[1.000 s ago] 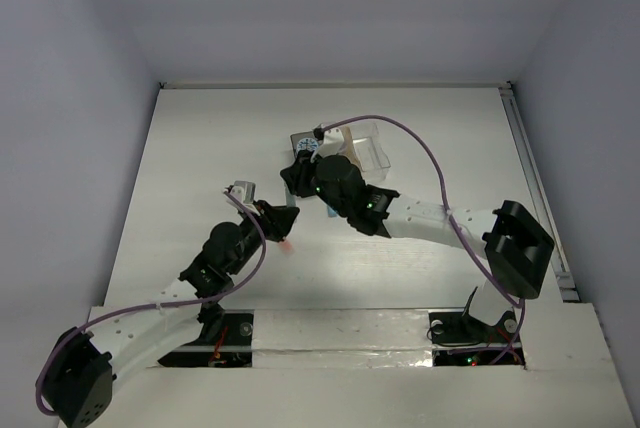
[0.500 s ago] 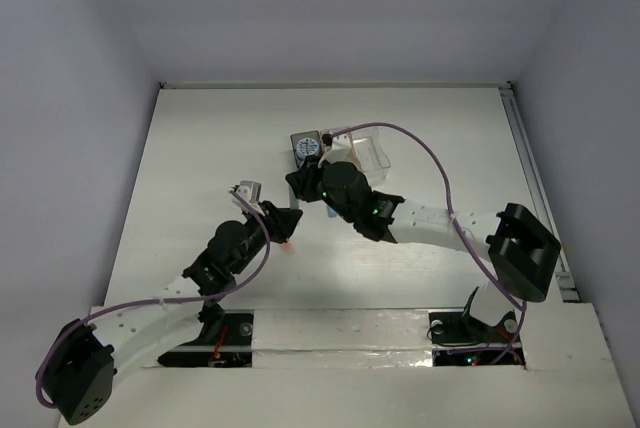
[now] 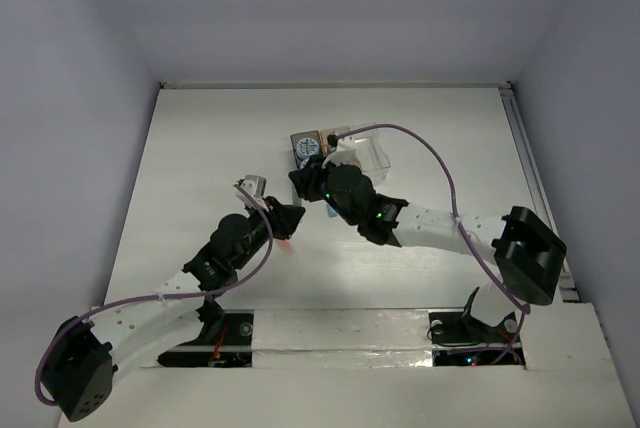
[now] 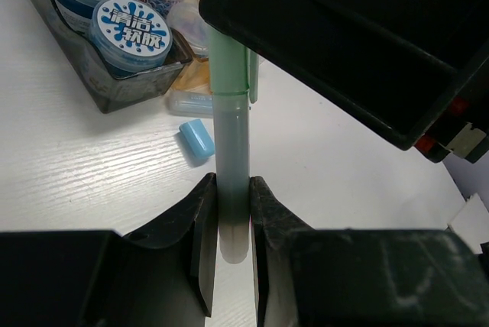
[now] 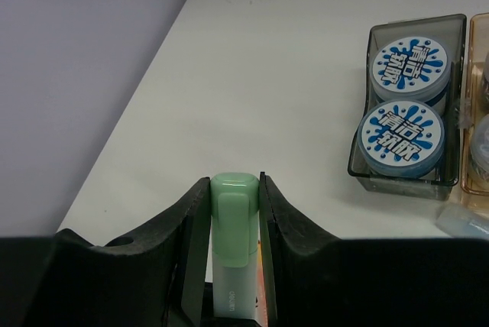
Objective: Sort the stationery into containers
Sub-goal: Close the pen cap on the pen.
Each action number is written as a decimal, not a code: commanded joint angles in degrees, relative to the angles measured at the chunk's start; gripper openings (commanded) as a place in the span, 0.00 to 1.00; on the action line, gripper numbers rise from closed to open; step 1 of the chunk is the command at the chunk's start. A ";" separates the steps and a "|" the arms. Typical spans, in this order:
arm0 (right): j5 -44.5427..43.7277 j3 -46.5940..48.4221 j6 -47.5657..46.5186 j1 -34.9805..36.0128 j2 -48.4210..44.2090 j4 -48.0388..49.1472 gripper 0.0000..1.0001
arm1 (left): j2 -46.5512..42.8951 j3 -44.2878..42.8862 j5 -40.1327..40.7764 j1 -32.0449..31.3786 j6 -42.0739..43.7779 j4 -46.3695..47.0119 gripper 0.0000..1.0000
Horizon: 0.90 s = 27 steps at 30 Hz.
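Left gripper (image 4: 229,189) clamped on clear barrel of green highlighter (image 4: 231,67), right gripper (image 5: 234,186) clamped on its mint cap, light blue stub (image 4: 196,139) just beyond left fingers, white table (image 5: 252,75), lavender walls (image 5: 76,37), dark grey box (image 5: 359,166) ahead-right of right gripper, two discs (image 5: 400,132) inside, blue-splash labels, white Chinese characters.

Pen (image 4: 231,151) barrel frosted plastic; dark box (image 4: 141,86) smoky glossy plastic; table (image 4: 76,166) matt white, faintly grained.

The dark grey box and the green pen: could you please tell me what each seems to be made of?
The dark grey box: probably smoked translucent plastic, glossy; the round discs inside show through its wall. The green pen: probably plastic; its mint cap looks opaque and matte, its barrel frosted and faintly see-through.
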<state>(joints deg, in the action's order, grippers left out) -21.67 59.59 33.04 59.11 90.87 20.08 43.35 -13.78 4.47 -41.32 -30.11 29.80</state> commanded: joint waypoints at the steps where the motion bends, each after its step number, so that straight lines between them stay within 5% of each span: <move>1: 7.42 -2.72 0.09 3.29 -0.43 -6.19 0.00 | -1.52 -6.78 4.14 0.63 2.68 9.31 0.00; 27: 12.27 -14.06 7.13 4.96 -1.13 -2.32 0.00 | 5.07 -25.41 7.13 0.63 12.44 10.45 0.00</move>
<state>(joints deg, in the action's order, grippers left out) -24.05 50.39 37.52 58.72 87.37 32.99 49.95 -28.27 2.83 -42.06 -20.75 12.64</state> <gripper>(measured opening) 0.337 0.143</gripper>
